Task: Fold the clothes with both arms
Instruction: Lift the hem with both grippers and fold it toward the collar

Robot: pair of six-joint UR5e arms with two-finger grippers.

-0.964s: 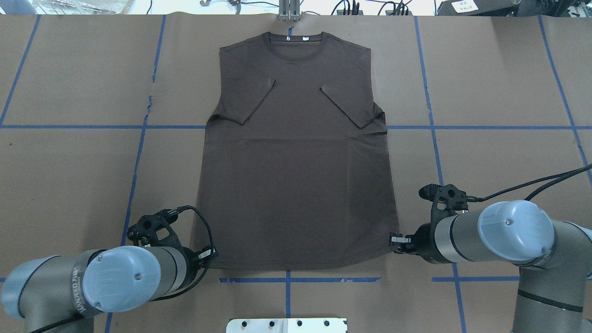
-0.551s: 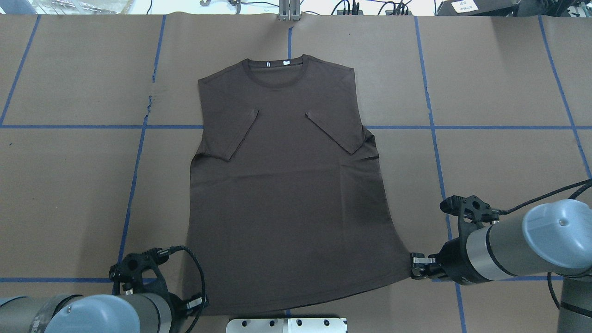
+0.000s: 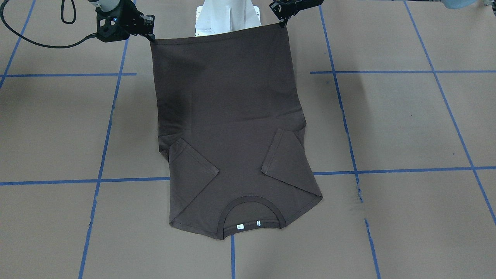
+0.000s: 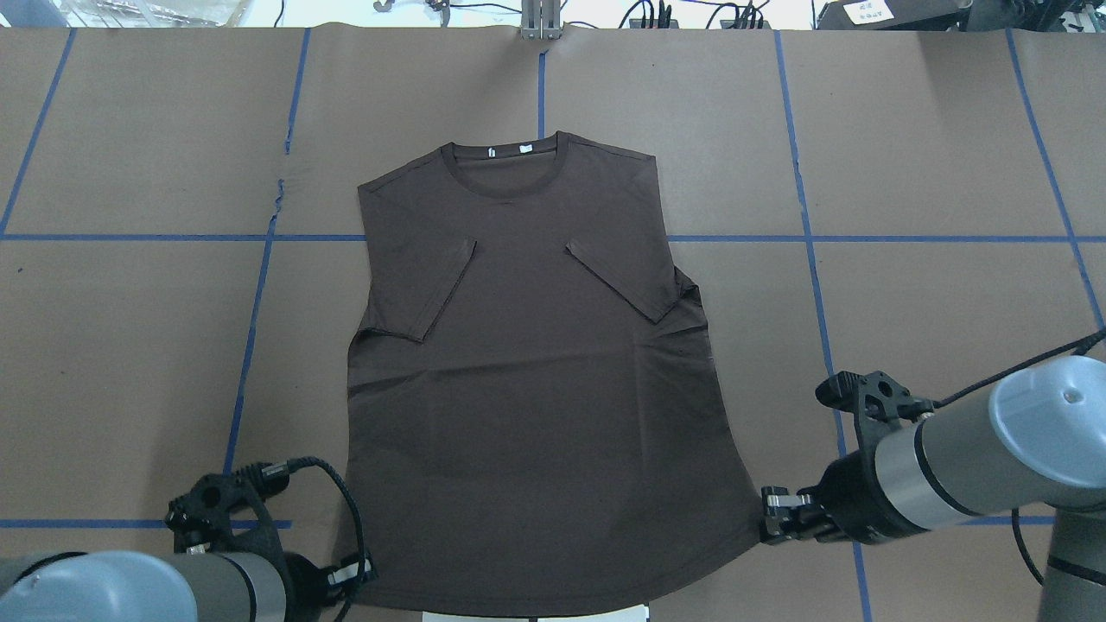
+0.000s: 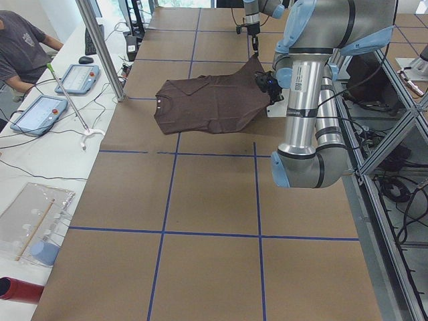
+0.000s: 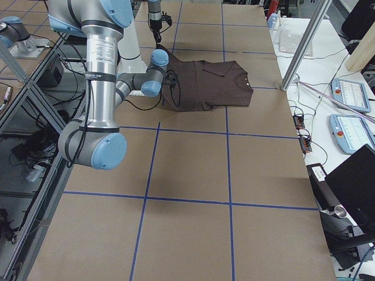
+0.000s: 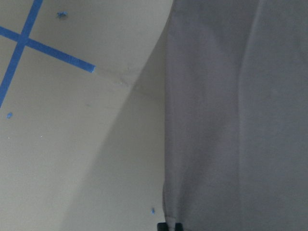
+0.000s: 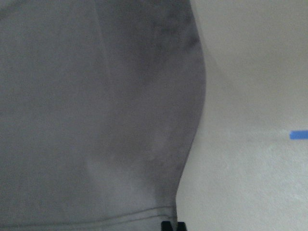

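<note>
**T-shirt (image 4: 527, 371) on the paper-covered table (image 4: 933, 155).** The collar points away from the robot and both sleeves are folded in over the chest. The left gripper (image 4: 352, 574) and the right gripper (image 4: 772, 513) each pinch one hem corner, with their fingers pressed together on the cloth.

- **Overhead view:** the shirt looks flat, and its hem covers all but a strip of the white base (image 4: 536, 615).
- **Front-facing view:** the hem is raised and stretched straight between the two grippers in front of the base. The cloth slopes down to a crease just robot-side of the sleeves, and the collar end lies on the table.
- **Wrist views:** each is filled with cloth beside bare paper and blue tape (image 7: 57, 54). Black fingertips (image 8: 172, 225) sit at the lower edge, against the hem seam.
- **Left side view:** this alone shows a seated operator (image 5: 20, 41).

**Writing.** Two small white tags (image 3: 248, 225) sit inside the collar. A printed sticker (image 5: 306, 75) wraps the near arm's tube. The print on all of them is too small to read.
</note>
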